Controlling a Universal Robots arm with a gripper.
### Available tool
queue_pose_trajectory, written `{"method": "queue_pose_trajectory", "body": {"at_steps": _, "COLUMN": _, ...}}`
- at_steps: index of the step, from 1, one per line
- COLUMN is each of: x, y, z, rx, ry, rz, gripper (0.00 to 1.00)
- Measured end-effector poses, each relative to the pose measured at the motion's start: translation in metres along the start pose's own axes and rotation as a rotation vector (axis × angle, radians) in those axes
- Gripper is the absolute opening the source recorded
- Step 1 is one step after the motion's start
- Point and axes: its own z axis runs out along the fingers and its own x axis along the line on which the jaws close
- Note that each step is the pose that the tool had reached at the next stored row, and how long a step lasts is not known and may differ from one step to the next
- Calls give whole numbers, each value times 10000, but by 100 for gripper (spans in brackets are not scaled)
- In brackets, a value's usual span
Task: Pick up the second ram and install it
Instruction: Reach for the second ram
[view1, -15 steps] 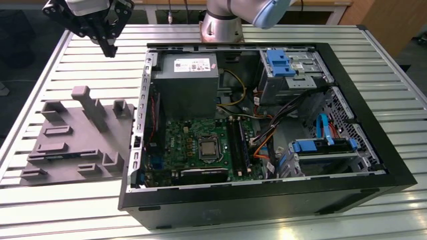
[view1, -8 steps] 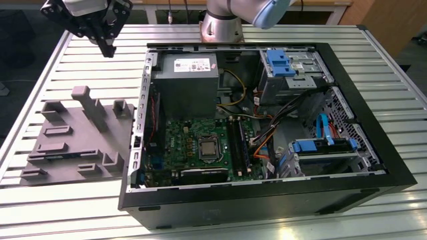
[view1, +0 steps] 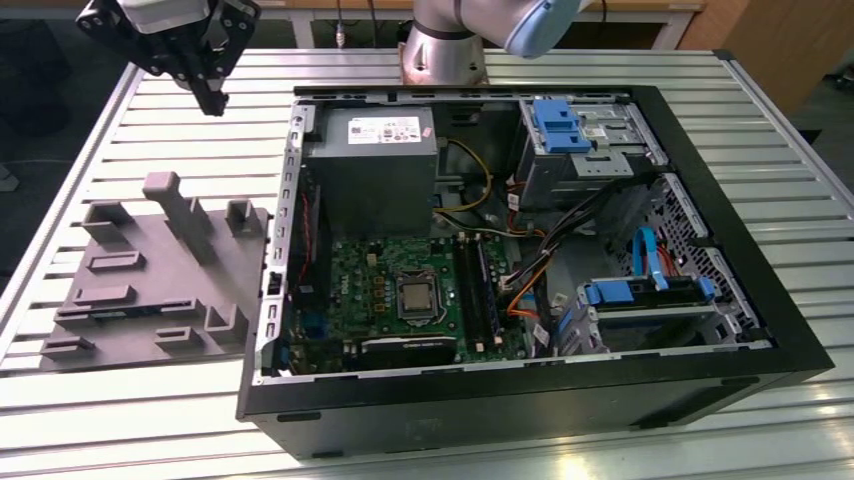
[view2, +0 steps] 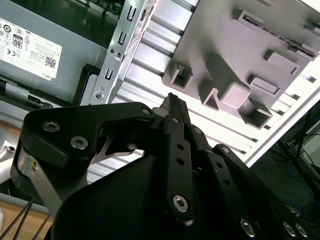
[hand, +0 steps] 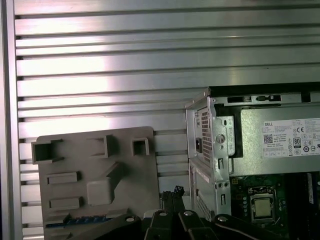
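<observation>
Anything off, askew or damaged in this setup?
Nothing stands out. The open computer case lies flat on the table, the grey fixture sits flat beside it, and the gripper hangs clear above the table.

I see the black two-fingered hand (view1: 211, 100) hanging at the exterior view's upper left. Its fingers are drawn together to a point with nothing between them, over the slatted aluminium worktop (view1: 174, 150).

The nearest thing is the grey plastic fixture tray with upright posts (view1: 134, 280), which lies just beside the open black computer case (view1: 534, 395).

Inside the case:
- green motherboard (view1: 360, 270) with a square silver chip (view1: 418, 295)
- grey box-shaped power supply (view1: 374, 170)
- blue plastic drive brackets (view1: 558, 125)
- orange cables (view1: 523, 295)

The silver arm base (view1: 447, 50) stands beyond the case.
</observation>
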Motion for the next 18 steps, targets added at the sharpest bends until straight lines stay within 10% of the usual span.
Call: {"method": "queue_pose_trajectory", "body": {"at_steps": 18, "x": 72, "y": -6, "z": 5, "rx": -18, "ry": 1, "rz": 1, "gripper": 11}}
